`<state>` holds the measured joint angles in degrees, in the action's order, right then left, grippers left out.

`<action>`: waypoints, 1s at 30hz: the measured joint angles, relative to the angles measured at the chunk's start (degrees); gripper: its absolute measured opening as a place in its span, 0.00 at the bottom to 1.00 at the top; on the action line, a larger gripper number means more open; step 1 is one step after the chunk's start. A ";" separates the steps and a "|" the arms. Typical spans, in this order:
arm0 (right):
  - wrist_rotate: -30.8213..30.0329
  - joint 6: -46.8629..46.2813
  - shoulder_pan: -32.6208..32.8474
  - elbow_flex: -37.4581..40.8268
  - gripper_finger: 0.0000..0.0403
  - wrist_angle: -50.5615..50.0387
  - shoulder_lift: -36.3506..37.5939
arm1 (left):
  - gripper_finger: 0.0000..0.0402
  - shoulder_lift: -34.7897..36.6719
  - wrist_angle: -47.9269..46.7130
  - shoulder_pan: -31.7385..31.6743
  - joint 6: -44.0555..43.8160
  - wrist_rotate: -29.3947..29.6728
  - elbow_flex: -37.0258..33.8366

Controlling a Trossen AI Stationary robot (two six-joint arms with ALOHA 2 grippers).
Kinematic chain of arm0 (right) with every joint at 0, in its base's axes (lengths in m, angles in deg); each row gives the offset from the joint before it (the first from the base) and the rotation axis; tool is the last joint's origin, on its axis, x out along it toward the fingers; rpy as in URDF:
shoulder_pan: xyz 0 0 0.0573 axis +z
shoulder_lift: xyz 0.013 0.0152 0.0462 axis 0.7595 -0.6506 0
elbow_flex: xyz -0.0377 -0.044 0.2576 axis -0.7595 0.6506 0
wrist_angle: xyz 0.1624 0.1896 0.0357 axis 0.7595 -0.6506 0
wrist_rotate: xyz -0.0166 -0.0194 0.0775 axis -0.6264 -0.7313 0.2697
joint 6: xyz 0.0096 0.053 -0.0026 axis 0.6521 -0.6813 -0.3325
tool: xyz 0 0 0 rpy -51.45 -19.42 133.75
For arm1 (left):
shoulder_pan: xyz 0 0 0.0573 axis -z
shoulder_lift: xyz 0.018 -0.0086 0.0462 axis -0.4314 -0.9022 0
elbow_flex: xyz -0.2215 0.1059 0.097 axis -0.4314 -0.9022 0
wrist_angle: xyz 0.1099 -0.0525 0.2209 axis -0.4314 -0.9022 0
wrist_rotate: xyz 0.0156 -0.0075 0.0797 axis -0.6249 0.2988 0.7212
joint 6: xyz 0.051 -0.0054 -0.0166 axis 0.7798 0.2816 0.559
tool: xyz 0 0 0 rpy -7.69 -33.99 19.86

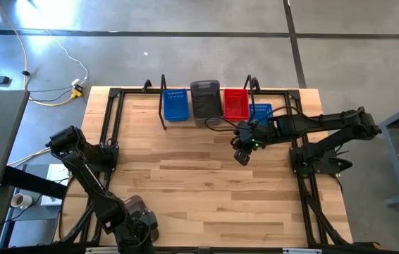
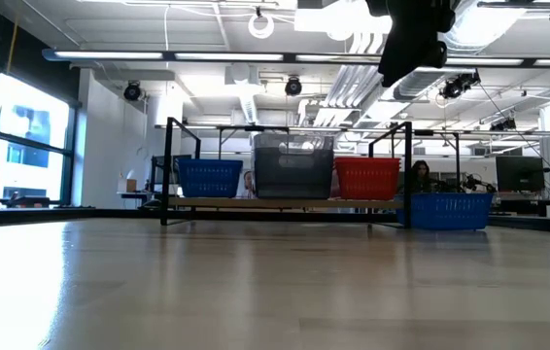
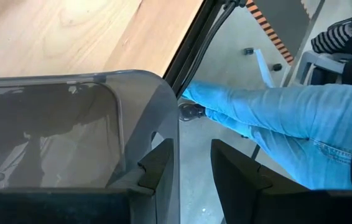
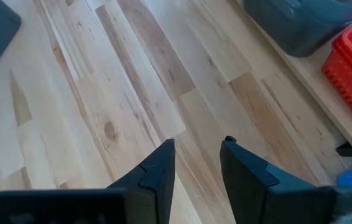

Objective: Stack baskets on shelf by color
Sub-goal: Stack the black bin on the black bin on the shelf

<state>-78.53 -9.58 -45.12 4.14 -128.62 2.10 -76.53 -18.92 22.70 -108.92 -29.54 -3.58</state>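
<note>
The black wire shelf (image 2: 285,203) stands along the table's far edge. On it sit a blue basket (image 1: 176,104), a taller grey basket (image 1: 205,99) and a red basket (image 1: 236,103). Another blue basket (image 1: 261,111) rests on the table by the shelf's right post. A further smoky grey basket (image 3: 51,124) sits at the table's near left edge, with my left gripper (image 3: 191,168) open astride its wall. My right gripper (image 4: 198,152) hangs open over bare wood in front of the shelf, holding nothing. My left gripper stands astride the grey basket's wall near a corner (image 3: 171,118), coming slanting down from above. One finger (image 3: 157,168) shows through the translucent wall; the other is outside, with floor showing between it and the wall. Whether the inner finger touches the wall, I cannot tell.
Black rail frames (image 1: 111,120) run along the table's left and right sides. A person in blue jeans (image 3: 288,118) sits just beyond the near table edge by the grey basket. Bare wood (image 1: 199,183) fills the table's middle.
</note>
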 joint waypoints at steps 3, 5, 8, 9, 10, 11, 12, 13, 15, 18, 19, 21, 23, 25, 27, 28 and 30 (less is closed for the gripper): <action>0.00 -0.43 0.00 0.00 0.28 0.00 0.00 | 0.25 0.00 -0.02 0.01 0.00 0.07 0.00; 0.02 -0.63 0.00 0.00 0.28 0.00 0.00 | 0.25 -0.02 0.00 0.01 0.06 0.38 0.00; 0.28 -0.65 0.00 0.00 0.28 0.00 0.00 | 0.25 -0.87 0.06 -0.01 0.00 0.49 0.00; 0.28 -0.65 0.00 0.00 0.28 0.00 0.00 | 0.25 -1.33 0.03 -0.01 0.00 0.41 0.00; 0.28 -0.65 0.00 0.00 0.28 0.00 0.00 | 0.25 -1.86 0.48 -0.01 -0.18 0.00 0.00; 0.28 -0.65 0.00 0.00 0.28 0.00 0.00 | 0.25 -2.48 1.01 -0.01 -0.31 -0.40 0.00; 0.28 -0.65 0.00 0.00 0.28 0.00 0.00 | 0.25 -3.09 1.32 0.01 -0.39 -0.61 0.00; 0.26 -0.65 0.00 0.00 0.28 0.00 0.00 | 0.25 -3.70 1.56 0.03 -0.56 -0.88 0.00; 0.28 -0.65 0.00 0.00 0.28 0.00 0.00 | 0.25 -4.60 1.65 0.11 -1.27 -1.33 0.00; 0.28 -0.65 0.00 0.00 0.28 0.00 0.00 | 0.25 -5.83 0.93 0.19 -1.29 -1.36 0.00; 0.28 -0.65 0.00 0.00 0.28 0.00 -0.02 | 0.25 -6.27 0.63 0.19 -1.29 -1.33 0.00; 0.29 -0.65 0.00 0.00 0.28 0.00 -0.02 | 0.25 -6.81 0.40 0.19 -1.29 -1.49 0.03; 0.33 -0.67 0.00 0.00 0.28 0.00 -0.02 | 0.25 -7.43 0.39 0.19 -1.29 -1.50 0.13; 0.33 -0.66 0.00 0.00 0.28 -0.01 -0.02 | 0.25 -7.68 0.39 0.19 -1.29 -1.46 0.13; 0.33 -0.67 0.00 0.00 0.28 0.00 -0.02 | 0.23 -7.72 0.20 0.16 -1.27 -1.42 0.13; 0.33 -0.66 0.00 0.00 0.28 0.00 -0.02 | 0.21 -7.72 0.15 0.16 -1.27 -1.38 0.13; 0.33 -0.65 0.00 0.00 0.28 -0.02 -0.02 | 0.16 -7.72 0.09 0.16 -0.66 -1.31 0.13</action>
<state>-78.20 -10.23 -45.12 4.14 -128.64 2.08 -84.24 -18.83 22.87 -109.57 -30.85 -3.45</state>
